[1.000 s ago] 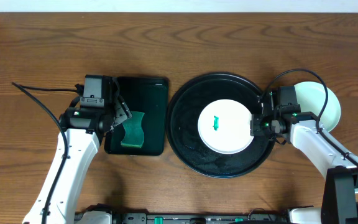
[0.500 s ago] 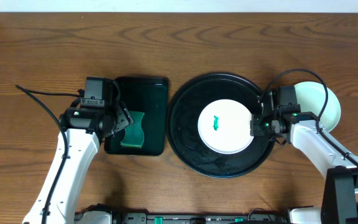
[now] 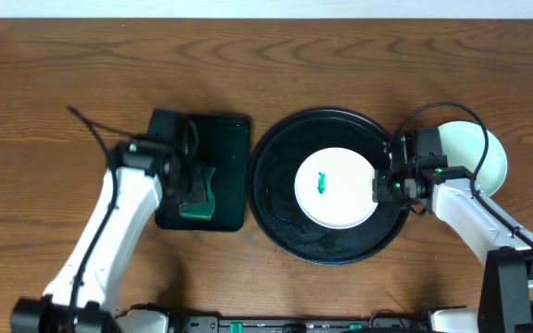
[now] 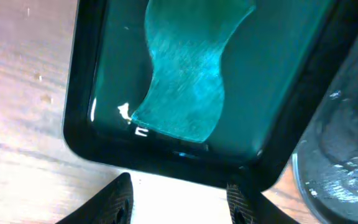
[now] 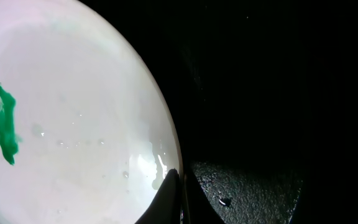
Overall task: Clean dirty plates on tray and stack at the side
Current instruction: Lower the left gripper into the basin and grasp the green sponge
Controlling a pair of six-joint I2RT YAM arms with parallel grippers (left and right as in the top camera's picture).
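Observation:
A white dirty plate [image 3: 336,188] with a green smear [image 5: 5,124] lies in the middle of the round black tray [image 3: 276,199]. My right gripper [image 3: 378,188] is shut on that plate's right rim; in the right wrist view its fingers [image 5: 180,186] pinch the edge. A pale mint plate [image 3: 489,157] sits on the table right of the tray, partly under the right arm. My left gripper [image 3: 192,182] hovers over a teal sponge [image 4: 188,81]. Its jaws [image 4: 180,200] stand apart with nothing between them, just short of the sponge.
The sponge [image 3: 198,194] lies in a small black rectangular tray [image 3: 229,139] left of the round tray. The round tray's rim [image 4: 347,155] shows at the right of the left wrist view. Bare wooden table [image 3: 248,65] surrounds both trays.
The left arm has swung right, over the rectangular tray and sponge, and its jaws have narrowed. The right arm and white plate have not moved.

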